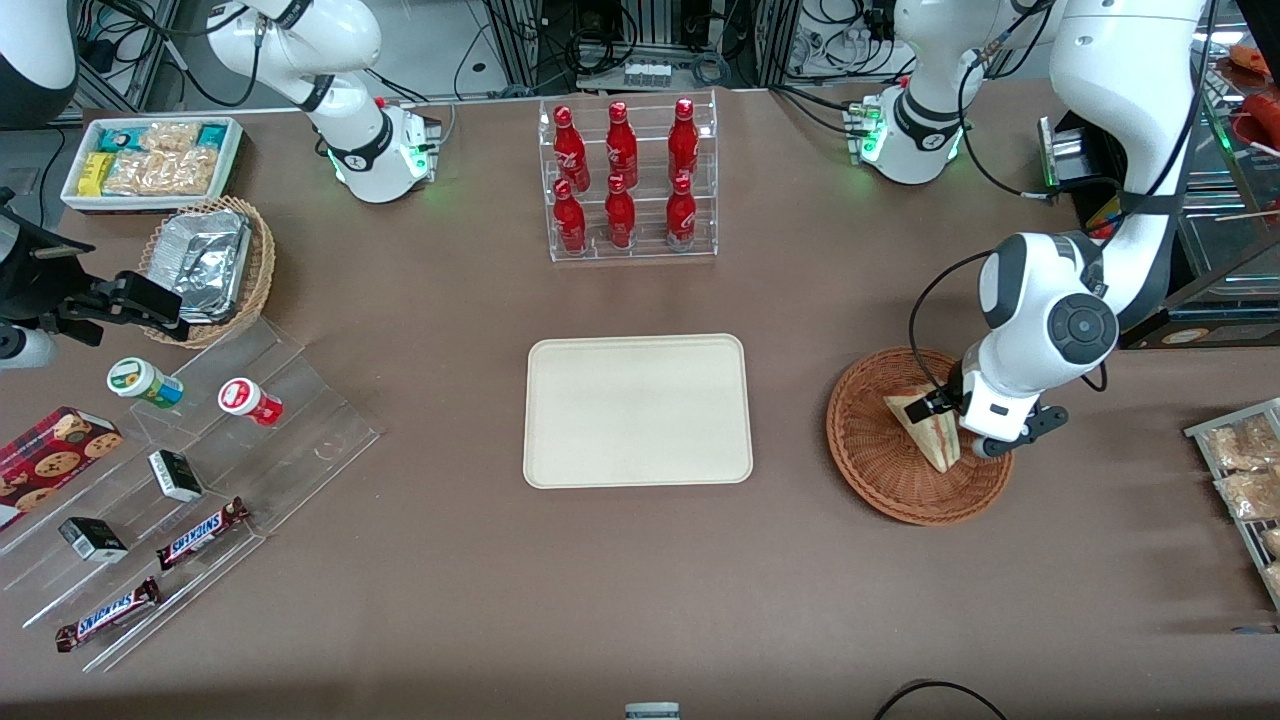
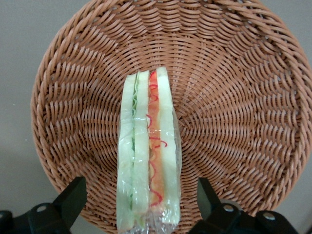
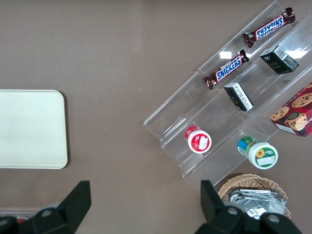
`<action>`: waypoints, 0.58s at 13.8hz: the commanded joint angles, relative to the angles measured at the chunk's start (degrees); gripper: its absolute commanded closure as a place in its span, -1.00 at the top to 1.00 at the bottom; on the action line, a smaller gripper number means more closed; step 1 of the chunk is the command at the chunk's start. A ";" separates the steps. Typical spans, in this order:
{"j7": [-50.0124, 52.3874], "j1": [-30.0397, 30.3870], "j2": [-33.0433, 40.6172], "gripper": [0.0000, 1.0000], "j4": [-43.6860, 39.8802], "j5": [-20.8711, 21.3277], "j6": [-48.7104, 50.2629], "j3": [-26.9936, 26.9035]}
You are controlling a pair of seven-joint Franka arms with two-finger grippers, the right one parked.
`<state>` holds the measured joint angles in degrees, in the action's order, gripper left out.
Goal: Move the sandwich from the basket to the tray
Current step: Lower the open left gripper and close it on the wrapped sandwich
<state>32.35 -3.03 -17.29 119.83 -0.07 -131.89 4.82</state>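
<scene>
The sandwich (image 1: pixel 925 428), a plastic-wrapped white bread wedge with red and green filling, stands on edge in the reddish-brown wicker basket (image 1: pixel 880 470). My left gripper (image 1: pixel 965 430) is above the basket, over the sandwich. In the left wrist view the gripper (image 2: pixel 140 192) is open. Its two black fingers (image 2: pixel 73 195) stand on either side of the sandwich (image 2: pixel 148 146), with a gap to it on each side, above the basket's weave (image 2: pixel 234 112). The cream tray (image 1: pixel 638 410) lies flat at the table's middle, beside the basket, and holds nothing. It also shows in the right wrist view (image 3: pixel 31 129).
A clear rack of red bottles (image 1: pixel 628 180) stands farther from the front camera than the tray. A clear stepped stand (image 1: pixel 200 470) with snack bars and cups, a tan basket with foil (image 1: pixel 210 265) and a white snack box (image 1: pixel 150 160) lie toward the parked arm's end. Bagged snacks (image 1: pixel 1245 470) lie at the working arm's end.
</scene>
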 commanded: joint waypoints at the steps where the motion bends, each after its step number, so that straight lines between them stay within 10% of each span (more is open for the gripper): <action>1: 3.41 -0.93 -1.86 1.00 -0.04 -0.37 -2.66 0.01; 4: 4.21 -0.93 -2.57 0.69 0.05 -0.37 -3.02 0.54; 7: 4.74 -0.93 -2.57 -0.93 0.05 -0.28 -2.84 0.54; 8: 4.56 -0.93 -2.57 -1.00 0.05 -0.11 -2.76 0.54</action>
<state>36.03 -3.44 -20.05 119.84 -0.07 -134.12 5.58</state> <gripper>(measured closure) 0.388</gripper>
